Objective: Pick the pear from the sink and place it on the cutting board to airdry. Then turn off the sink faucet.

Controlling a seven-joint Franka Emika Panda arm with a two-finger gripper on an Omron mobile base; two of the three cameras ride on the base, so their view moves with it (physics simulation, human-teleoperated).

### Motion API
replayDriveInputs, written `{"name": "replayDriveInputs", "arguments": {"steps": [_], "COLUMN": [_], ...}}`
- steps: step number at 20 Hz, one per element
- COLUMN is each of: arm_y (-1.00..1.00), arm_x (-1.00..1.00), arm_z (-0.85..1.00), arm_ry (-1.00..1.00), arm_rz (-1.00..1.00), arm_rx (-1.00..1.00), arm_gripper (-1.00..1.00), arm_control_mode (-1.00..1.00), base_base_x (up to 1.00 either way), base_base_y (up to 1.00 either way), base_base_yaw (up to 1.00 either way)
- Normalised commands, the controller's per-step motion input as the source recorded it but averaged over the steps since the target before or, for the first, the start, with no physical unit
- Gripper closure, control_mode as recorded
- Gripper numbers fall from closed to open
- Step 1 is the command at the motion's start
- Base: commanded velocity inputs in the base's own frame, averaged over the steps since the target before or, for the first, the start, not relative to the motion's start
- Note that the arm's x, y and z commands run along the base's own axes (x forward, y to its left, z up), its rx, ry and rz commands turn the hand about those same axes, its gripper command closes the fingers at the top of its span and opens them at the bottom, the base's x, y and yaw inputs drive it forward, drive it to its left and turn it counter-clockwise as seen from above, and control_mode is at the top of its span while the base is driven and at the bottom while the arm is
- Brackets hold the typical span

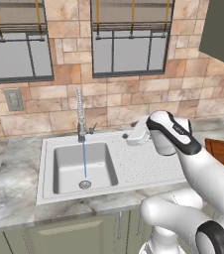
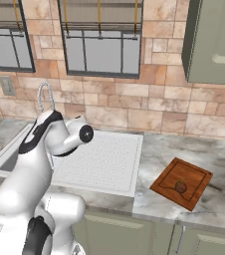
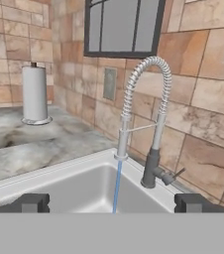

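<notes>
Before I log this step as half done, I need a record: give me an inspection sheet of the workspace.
Surface: grey marble counter, with the sink set into it.
Job's things: pear lies on the cutting board; sink faucet runs, a blue stream falling into the basin; side lever untouched.
Clutter: paper towel roll upright on the counter.
Grippers: gripper faces the faucet over the basin, jaws open, holding nothing.
Cables: nothing seen.
Surroundings: tan stone-tile wall, windows, wall outlet, upper cabinet.
</notes>
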Motion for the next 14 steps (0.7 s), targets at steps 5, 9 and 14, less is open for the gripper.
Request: {"name": "replayDriveInputs", "arguments": {"steps": [5,9,14], "arm_y": [0.11,0.09,0.08], "arm_x": [0.11,0.1,0.08], "arm_z": [-0.07,-0.02,-0.05], "arm_ry": [0.0,0.0,0.0], "arm_rz": [0.0,-0.01,-0.02], "arm_rx": [0.0,0.0,0.0], "arm_gripper": [-1.0,-1.0,-1.0], "arm_control_mode": [-1.0,-1.0,-1.0], "base_base_x": [0.0,0.0,0.0], "base_base_y": [0.0,0.0,0.0], "base_base_yaw": [0.0,0.0,0.0]}}
